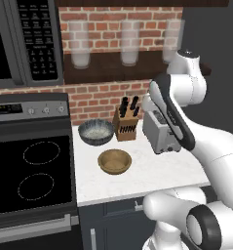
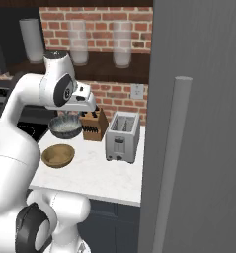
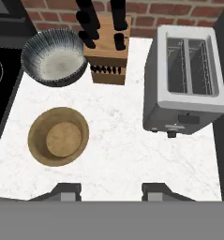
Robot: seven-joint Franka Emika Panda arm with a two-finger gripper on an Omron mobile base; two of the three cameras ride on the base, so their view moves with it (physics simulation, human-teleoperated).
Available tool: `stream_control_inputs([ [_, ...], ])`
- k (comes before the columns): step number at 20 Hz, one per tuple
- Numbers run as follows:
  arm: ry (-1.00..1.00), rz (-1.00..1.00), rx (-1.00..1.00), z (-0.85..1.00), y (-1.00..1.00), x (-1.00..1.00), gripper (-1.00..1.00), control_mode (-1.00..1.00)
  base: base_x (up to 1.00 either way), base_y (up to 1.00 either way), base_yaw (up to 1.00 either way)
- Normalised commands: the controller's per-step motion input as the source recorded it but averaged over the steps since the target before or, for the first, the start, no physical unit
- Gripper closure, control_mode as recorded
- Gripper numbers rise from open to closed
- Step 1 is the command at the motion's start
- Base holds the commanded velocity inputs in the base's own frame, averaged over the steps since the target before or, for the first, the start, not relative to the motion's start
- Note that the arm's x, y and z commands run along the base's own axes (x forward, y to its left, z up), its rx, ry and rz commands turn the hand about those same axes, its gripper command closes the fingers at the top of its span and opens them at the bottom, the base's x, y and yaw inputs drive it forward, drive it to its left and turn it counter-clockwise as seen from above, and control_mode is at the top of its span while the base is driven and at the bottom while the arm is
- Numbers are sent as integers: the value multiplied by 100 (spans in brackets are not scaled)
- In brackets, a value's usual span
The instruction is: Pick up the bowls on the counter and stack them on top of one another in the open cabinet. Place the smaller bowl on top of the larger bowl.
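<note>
The fingers (image 3: 111, 190) stand wide apart and empty, high above the tabletop (image 3: 118, 140). The dark bowl (image 3: 54, 57) lies far ahead-left; the wooden bowl (image 3: 58, 136) lies nearer, left. Take the dark bowl first: center over its rim, descend vertically, then close.

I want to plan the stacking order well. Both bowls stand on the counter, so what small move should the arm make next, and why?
Probably move the gripper toward the larger bowl and lower it over the rim. It must go first, and both it and the smaller bowl sit untouched on the counter; the open fingers hold nothing.
</note>
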Motion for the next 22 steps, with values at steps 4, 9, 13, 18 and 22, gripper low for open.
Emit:
stream_control_inputs([
  [4,0,1,-4,-9,45,-4,-100,-100,0,0,0],
  [9,7,-15,-1,-75,82,-1,-100,-100,0,0,0],
  [13,25,-18,2,-100,74,17,-100,-100,0,0,0],
  [18,38,-22,21,-100,11,42,-100,-100,0,0,0],
  [22,12,-4,7,-36,-2,50,-100,-100,0,0,0],
])
